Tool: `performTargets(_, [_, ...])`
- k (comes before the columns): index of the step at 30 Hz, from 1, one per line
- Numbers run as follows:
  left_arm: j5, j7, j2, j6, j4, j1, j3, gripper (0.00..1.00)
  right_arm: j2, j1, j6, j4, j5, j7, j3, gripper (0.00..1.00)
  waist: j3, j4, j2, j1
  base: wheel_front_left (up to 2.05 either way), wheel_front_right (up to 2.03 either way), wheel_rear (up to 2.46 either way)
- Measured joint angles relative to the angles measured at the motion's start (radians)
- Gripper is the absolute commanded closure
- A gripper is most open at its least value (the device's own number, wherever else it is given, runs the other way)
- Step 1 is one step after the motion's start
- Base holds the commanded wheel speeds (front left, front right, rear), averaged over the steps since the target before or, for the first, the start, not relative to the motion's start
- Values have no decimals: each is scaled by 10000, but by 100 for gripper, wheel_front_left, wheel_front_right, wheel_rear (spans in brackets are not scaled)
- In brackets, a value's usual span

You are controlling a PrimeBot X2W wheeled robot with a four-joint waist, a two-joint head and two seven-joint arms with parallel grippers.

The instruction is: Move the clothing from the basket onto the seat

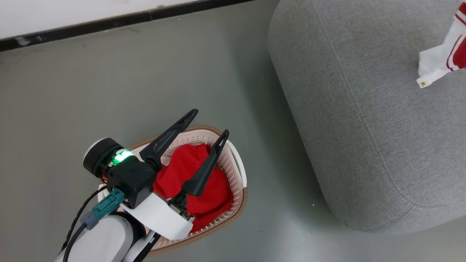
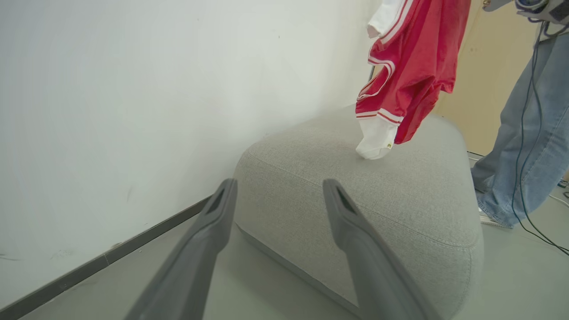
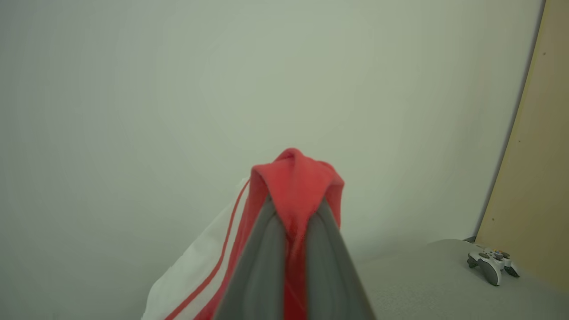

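Head view: the left gripper (image 1: 210, 122), jaws spread, hovers over a red garment (image 1: 180, 163) in the laundry basket (image 1: 238, 171). The right gripper (image 3: 294, 202), jaws pinching the second red-and-white garment (image 3: 295, 173), dangles it above the grey sofa (image 2: 400, 200), its white cuff (image 2: 375, 142) touching the cushion.

Head cam top-down on seat (image 1: 364, 127), L wrist cam low, same seat, R wrist cam faces wall (image 3: 178, 89)

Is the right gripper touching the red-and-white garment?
Touching. The right wrist view shows the right gripper shut on a fold of the garment, red fabric pinched between its fingers.
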Motion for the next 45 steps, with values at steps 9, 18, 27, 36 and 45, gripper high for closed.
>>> performTargets(9, [88, 173, 75, 54, -376, -232, 75, 0, 23, 198, 0, 1011, -226, -384, -35, 100, 556, 33, 0, 0, 0, 0, 0])
performTargets(18, [276, 203, 81, 84, -600, -530, 111, 0, 1453, 1529, 0, 2744, -178, -915, 31, 100, 1069, 94, 0, 0, 0, 0, 0])
performTargets(27, [426, 201, 119, 79, -454, -532, -46, 0, 2134, 2155, 0, 3691, -826, -1028, 303, 100, 1104, 202, 0, 0, 0, 0, 0])
performTargets(36, [424, 153, 58, 79, -180, -527, -163, 0, 2134, 2282, 0, 4293, -949, -1137, 82, 100, 1013, 220, 0, 1, 0, 0, 0])
performTargets(45, [420, -46, -27, 67, 230, -504, -209, 0, 2359, 2243, 0, 4491, -922, -1237, -96, 0, 826, 154, 0, 1, 0, 0, 0])
